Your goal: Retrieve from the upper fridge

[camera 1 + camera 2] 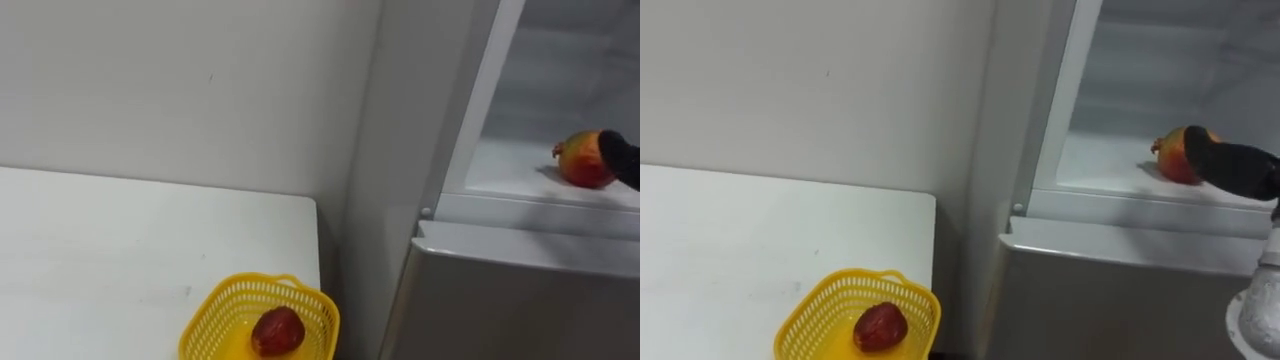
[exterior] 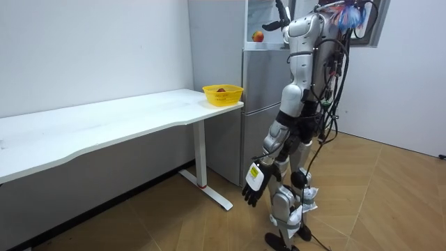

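Quick tally: two fruits total, so one pomegranate (image 1: 583,160) plus one dark red fruit (image 1: 277,331), hard to say what kind. One yellow basket (image 1: 215,305). One white worktop (image 1: 120,240). One fridge (image 1: 520,290). Two robot hands: one right hand (image 1: 622,160), one left hand (image 2: 254,185).

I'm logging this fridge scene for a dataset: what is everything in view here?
pomegranate: one, red and yellow, on the shelf of the open upper fridge compartment
fridge: one, grey, beside the table
basket: one, yellow, at the table's corner nearest the fridge
red fruit: one, dark red, inside the basket
table: one, white, along the wall
right hand: black, fingers straight, at the pomegranate
left hand: black, hanging low beside the leg, fingers relaxed
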`<state>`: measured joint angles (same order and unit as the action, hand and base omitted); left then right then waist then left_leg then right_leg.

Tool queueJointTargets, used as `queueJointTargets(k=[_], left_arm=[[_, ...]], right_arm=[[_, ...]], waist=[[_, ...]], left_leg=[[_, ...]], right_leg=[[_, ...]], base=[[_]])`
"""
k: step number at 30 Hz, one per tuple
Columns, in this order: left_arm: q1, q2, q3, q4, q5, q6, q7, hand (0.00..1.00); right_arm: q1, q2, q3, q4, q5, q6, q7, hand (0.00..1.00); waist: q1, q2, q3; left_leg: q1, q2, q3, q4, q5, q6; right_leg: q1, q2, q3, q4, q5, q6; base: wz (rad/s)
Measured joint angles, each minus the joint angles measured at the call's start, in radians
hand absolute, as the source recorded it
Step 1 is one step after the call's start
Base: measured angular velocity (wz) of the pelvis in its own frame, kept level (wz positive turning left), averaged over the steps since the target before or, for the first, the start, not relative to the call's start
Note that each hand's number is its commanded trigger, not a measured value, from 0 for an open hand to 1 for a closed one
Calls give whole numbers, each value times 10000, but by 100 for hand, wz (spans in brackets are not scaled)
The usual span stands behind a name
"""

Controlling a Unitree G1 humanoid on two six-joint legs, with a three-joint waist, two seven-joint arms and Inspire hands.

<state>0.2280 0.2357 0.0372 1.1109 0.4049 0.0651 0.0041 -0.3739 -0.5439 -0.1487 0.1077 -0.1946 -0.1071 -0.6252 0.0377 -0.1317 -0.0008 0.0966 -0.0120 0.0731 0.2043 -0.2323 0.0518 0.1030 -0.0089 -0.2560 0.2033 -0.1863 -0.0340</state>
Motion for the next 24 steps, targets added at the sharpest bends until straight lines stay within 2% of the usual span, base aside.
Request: queueJointTargets(k=[4,5,6,8,12,24], left_arm=[[103,221,-41,-136,-10,19,-123,0],[93,286,-59,-148,-23,19,-142,0],[89,327,-91,-146,-31,20,-158,0],[51,347,-161,-154,-31,19,-172,0],[63,350,-197,-153,-5,20,-357,0],[216,318,-42,-254,3,20,-360,0]], right_arm=[[-147,-151,133,510,481,7,245,0],[-273,-212,209,885,710,77,365,0],[-428,-283,396,1247,973,178,456,0],[-465,-440,582,1601,1234,241,675,0],[-600,-443,812,1969,1413,333,953,0],[-807,-718,828,2757,1322,359,1716,0]], waist=[[17,-107,16],[28,-93,56],[27,-146,43],[24,-156,36],[71,-165,21],[189,-63,-48]], left_leg=[[18,-1,-5,25,0,0],[16,-4,-12,53,0,1],[7,-9,-49,115,-2,3],[-6,-16,-73,146,-5,6],[-11,-16,-133,205,-5,5],[-1,-28,-224,254,-6,3]], right_leg=[[45,-5,4,18,0,0],[62,-11,-19,17,1,-1],[94,-25,-79,21,1,-1],[103,-37,-116,28,1,-1],[147,-44,-224,21,2,-2],[219,-47,-239,10,3,-4]], base=[[0],[5],[6],[7],[4],[1]])
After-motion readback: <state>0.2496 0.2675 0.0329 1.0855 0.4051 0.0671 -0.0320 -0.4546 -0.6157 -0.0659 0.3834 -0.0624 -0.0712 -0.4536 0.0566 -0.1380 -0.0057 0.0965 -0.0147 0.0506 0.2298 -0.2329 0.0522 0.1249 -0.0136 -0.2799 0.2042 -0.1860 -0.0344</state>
